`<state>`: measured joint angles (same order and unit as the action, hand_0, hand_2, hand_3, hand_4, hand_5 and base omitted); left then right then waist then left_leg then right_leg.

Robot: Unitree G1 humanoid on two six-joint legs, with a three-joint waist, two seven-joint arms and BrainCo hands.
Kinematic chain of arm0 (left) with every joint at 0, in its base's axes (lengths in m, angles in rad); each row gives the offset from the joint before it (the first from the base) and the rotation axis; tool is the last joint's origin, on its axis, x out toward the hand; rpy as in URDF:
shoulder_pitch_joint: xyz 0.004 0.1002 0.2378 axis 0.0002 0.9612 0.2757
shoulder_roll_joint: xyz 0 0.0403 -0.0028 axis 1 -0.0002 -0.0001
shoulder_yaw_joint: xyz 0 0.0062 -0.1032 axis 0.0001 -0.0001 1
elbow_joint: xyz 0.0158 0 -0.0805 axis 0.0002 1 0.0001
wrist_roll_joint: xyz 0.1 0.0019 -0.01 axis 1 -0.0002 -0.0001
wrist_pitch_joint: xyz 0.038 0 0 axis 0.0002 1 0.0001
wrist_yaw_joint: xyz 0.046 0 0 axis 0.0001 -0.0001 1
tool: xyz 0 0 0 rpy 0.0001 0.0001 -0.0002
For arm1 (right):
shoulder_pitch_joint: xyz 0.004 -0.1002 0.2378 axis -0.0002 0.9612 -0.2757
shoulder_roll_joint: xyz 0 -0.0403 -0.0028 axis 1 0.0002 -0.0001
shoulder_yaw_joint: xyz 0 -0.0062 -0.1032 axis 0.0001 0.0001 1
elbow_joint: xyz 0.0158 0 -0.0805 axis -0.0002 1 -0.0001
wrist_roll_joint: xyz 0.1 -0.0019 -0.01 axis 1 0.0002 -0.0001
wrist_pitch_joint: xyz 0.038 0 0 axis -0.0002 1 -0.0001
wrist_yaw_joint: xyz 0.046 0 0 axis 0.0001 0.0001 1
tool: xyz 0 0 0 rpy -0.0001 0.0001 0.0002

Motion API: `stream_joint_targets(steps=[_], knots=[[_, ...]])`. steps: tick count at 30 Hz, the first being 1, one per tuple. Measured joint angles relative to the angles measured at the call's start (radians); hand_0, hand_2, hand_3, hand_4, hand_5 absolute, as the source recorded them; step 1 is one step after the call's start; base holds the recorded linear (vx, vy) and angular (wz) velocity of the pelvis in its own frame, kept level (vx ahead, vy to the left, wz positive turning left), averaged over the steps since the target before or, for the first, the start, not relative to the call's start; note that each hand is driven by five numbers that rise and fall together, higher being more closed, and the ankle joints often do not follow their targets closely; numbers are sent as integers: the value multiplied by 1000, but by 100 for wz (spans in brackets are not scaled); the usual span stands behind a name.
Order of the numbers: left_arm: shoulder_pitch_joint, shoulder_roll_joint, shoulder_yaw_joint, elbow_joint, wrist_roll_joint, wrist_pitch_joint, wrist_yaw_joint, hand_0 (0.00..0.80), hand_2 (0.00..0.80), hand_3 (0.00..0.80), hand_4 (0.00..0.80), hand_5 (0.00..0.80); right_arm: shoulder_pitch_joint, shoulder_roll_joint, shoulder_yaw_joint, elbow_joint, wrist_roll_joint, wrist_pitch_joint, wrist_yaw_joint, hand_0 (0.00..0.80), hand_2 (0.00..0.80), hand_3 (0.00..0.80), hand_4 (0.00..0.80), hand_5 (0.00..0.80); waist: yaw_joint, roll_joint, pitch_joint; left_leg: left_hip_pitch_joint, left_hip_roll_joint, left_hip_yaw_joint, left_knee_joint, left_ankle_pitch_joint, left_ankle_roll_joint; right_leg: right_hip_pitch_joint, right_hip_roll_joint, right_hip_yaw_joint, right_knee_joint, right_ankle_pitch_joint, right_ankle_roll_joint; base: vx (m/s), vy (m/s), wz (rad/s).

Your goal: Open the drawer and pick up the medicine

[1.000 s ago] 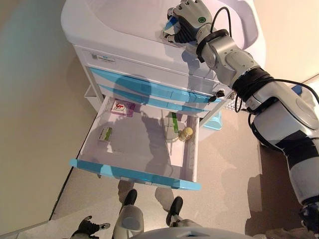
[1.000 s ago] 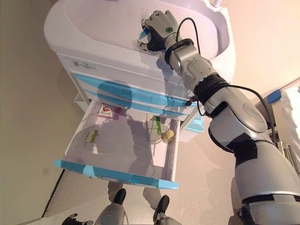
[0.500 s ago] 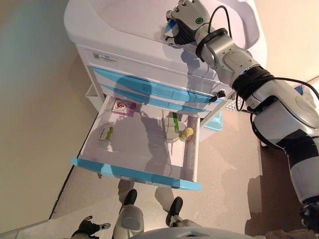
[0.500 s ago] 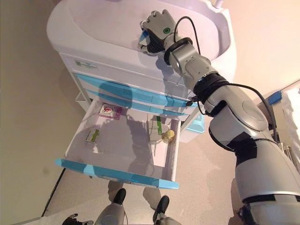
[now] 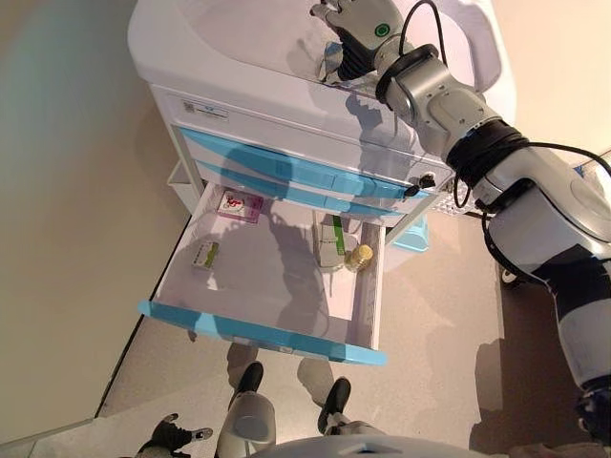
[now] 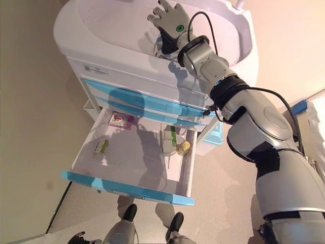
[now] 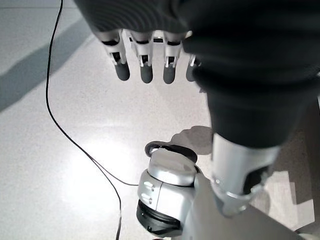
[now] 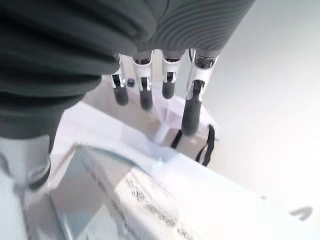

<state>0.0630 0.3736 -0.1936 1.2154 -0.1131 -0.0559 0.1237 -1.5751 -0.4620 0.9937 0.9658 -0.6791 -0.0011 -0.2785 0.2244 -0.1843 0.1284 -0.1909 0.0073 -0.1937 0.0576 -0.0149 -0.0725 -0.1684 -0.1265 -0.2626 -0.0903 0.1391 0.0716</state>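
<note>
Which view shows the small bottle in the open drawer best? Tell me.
The left eye view: the small bottle stands unobstructed at the open drawer's right side. The right eye view shows it too. Neither wrist view shows it.

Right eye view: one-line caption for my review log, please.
Right hand open over the cart top; bottom drawer pulled out, holding medicine boxes and a small bottle.

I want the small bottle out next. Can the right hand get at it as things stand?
Probably yes: the drawer stands open with the small bottle uncovered, and the right hand, open above the cabinet top, holds nothing.
</note>
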Motion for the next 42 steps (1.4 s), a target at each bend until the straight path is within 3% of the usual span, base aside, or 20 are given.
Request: stream_joint_targets(steps=[19,27,34,42], knots=[[1,0,0,-19,0,0,0,0,0,0,0,0,4,-2,-6,15,6,-4,1,0,0,0,0,0,10,-1,-3,2,-2,-1,5,1,0,6,-1,0,0,0,0,0,0,0],[-1,1,3,-25,0,1,0,0,0,0,0,0,109,-11,-173,44,175,-9,-5,0,0,0,0,0,4,4,-10,12,-5,6,9,1,1,14,-4,6,0,3,-3,-4,5,-1],[3,-2,2,-41,0,1,-6,0,0,0,0,0,178,-39,-295,18,295,-3,-31,0,0,0,0,0,-21,53,-36,32,-11,27,2,5,7,22,-11,22,0,9,1,-31,13,-7],[17,-14,15,-53,0,2,-21,0,0,0,0,0,319,-129,-432,-83,387,2,-66,0,0,0,0,0,-91,107,-70,82,-12,77,-26,11,16,33,-14,64,0,17,5,-12,12,-17]])
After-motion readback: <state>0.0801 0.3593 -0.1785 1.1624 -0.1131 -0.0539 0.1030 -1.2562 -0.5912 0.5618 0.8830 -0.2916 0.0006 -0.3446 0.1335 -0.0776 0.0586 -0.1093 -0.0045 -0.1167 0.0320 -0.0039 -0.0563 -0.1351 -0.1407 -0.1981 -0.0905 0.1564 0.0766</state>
